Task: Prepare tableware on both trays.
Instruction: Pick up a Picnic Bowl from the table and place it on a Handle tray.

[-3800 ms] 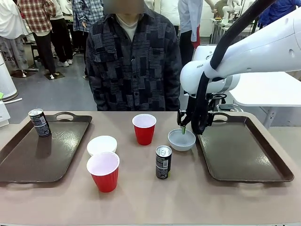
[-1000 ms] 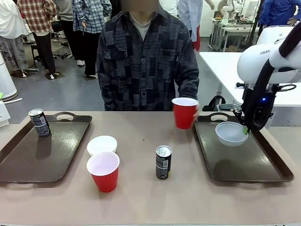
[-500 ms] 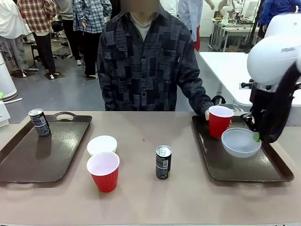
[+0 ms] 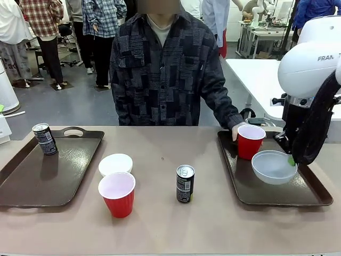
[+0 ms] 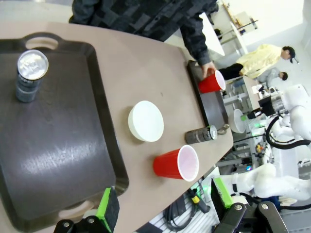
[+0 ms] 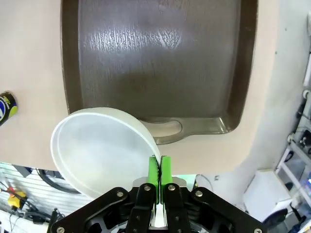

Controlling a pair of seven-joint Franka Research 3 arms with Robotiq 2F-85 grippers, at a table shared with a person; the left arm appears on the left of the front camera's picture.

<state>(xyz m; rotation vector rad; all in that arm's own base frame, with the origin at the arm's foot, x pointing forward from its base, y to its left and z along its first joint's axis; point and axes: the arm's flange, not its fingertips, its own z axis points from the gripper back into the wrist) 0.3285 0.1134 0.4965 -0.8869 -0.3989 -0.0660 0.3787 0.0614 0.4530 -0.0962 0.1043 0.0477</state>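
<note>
Right claw (image 6: 159, 162): pinching rim of white bowl (image 4: 273, 166), over right tray (image 4: 250, 194).
Left claw (image 5: 164, 204): spread, clear of left tray (image 5: 58, 145).
Red cup (image 4: 249, 141): on right tray, person's hand (image 4: 235, 129) touching.

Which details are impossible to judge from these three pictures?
1. Front view: whether the bowl, pinched by the right gripper, touches the right tray; the bowl hides its own underside.
2. Front view: the person's hand, mostly behind the red cup; grip unclear.
3. Front view: print on the middle can, too small.
4. Right wrist view: the bowl's near edge, behind the gripper body.
</note>
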